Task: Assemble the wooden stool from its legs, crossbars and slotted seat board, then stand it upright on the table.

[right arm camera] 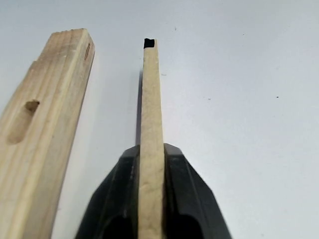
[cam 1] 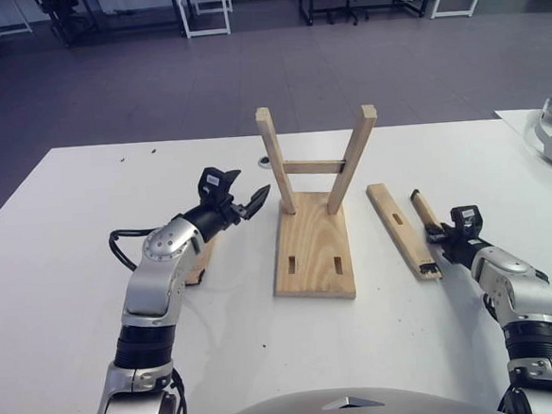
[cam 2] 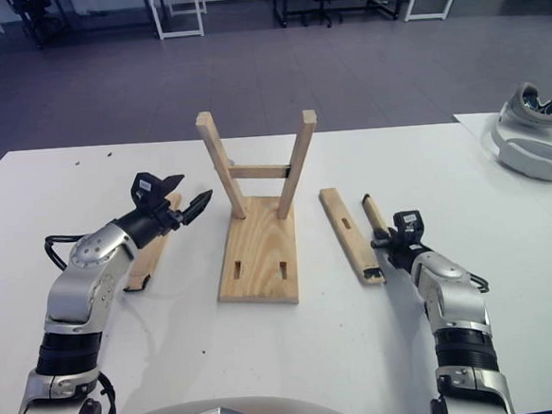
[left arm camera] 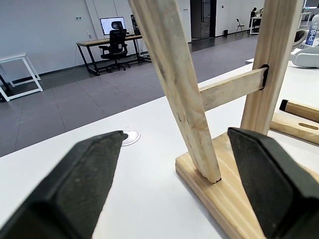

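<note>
- Judging by the layout, you were on the second leg pair. The seat board (cam 1: 312,252) lay flat mid-table with two legs (cam 1: 276,161) standing in its far slots, joined by a fitted crossbar (cam 1: 312,167). The two near slots (cam 1: 291,261) were unfilled.
- Your right gripper (right arm camera: 149,164) was clamped on the loose crossbar (right arm camera: 151,99). It lay along the table just beside a loose leg (cam 1: 401,227), to the right of the board.
- Your left gripper (cam 1: 251,194) hung with its fingers spread wide, holding nothing. It was near the left standing leg, and I could see no contact.
- Another loose leg (cam 1: 202,259) lay on the table under your left forearm, partly hidden.
- The next move probably called for lifting the held crossbar up to your left gripper. Your left gripper was free to take hold of it.
</note>
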Action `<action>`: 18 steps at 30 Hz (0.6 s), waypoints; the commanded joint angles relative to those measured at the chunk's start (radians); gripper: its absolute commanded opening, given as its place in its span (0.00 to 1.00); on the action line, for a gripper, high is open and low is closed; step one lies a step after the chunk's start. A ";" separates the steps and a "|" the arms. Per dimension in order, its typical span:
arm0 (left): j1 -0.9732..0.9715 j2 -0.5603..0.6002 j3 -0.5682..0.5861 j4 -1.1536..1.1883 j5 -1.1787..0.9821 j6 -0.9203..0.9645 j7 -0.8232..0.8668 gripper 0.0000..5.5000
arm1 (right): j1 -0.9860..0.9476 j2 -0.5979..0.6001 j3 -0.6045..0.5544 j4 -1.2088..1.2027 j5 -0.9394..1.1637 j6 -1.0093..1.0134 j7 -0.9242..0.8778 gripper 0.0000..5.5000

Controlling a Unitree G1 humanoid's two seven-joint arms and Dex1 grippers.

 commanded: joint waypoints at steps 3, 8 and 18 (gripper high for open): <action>-0.033 -0.093 0.137 -0.154 -0.306 0.070 0.002 0.70 | -0.003 0.007 -0.051 -0.047 0.053 -0.083 0.027 0.08; -0.177 -0.185 0.262 -0.234 -0.791 0.163 0.109 0.66 | -0.091 -0.002 -0.071 -0.695 0.631 0.073 0.172 0.08; -0.253 -0.194 0.149 -0.266 -1.100 0.256 0.178 0.34 | -0.296 0.044 0.200 -0.793 0.821 0.176 0.190 0.08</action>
